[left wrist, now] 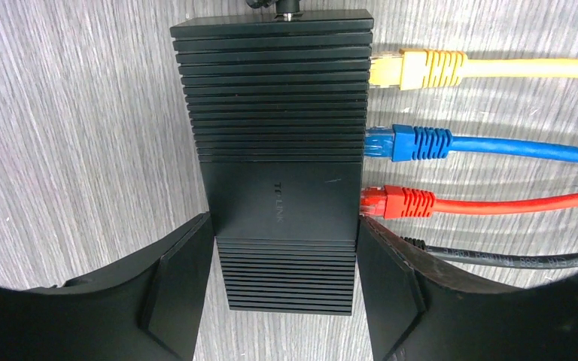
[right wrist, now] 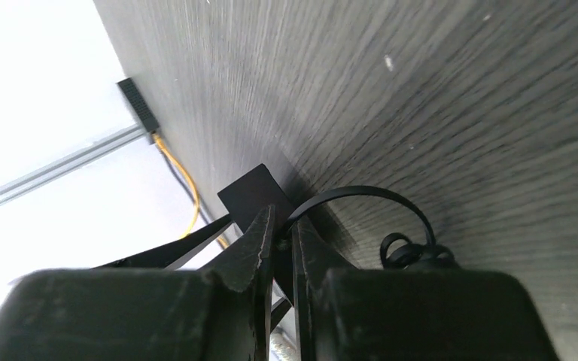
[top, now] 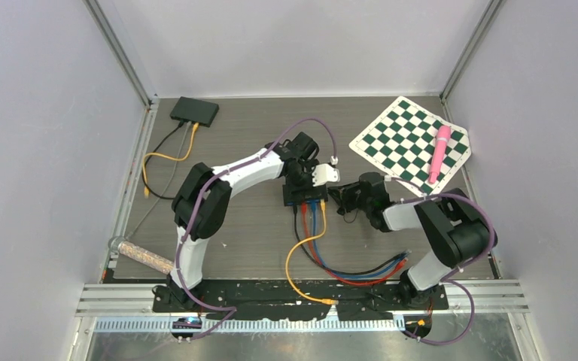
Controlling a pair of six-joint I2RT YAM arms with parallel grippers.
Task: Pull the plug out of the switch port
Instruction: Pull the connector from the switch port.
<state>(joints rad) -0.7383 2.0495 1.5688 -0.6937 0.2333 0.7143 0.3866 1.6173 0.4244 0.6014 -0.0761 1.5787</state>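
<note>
Bracing and pulling grips at the TP-Link switch point(left wrist: 282, 188). Your left gripper point(left wrist: 284, 222) is clamped across the switch body, one finger against each long side. This likely pins the housing to the table point(left wrist: 68, 150) so that it cannot slide when a cable is tugged.

Along the port face you see, in order, the yellow plug point(left wrist: 418, 69), the blue plug point(left wrist: 412, 143) and the red plug point(left wrist: 397, 201), all seated. The black cable point(left wrist: 512, 259) runs in just beside the red one. Its plug is hidden behind your left gripper's finger, so you cannot tell here whether it is seated.

Your right gripper point(right wrist: 278, 222) is clenched almost fully. Its jaws pinch what looks like another, thinner black cable where it arcs away over the table, close to a corner of the switch. Gripping near the connector rather than far down the lead probably keeps the pull in line with the port. The step in hand appears to be the extraction itself, not yet complete.

Well apart, and playing no part:
- a second black network box point(top: 194, 111) at the far left
- a checkered mat point(top: 406, 139) bearing a pink cylinder point(top: 440, 153)
- a clear tube point(top: 143, 256) near your left arm's base
</note>
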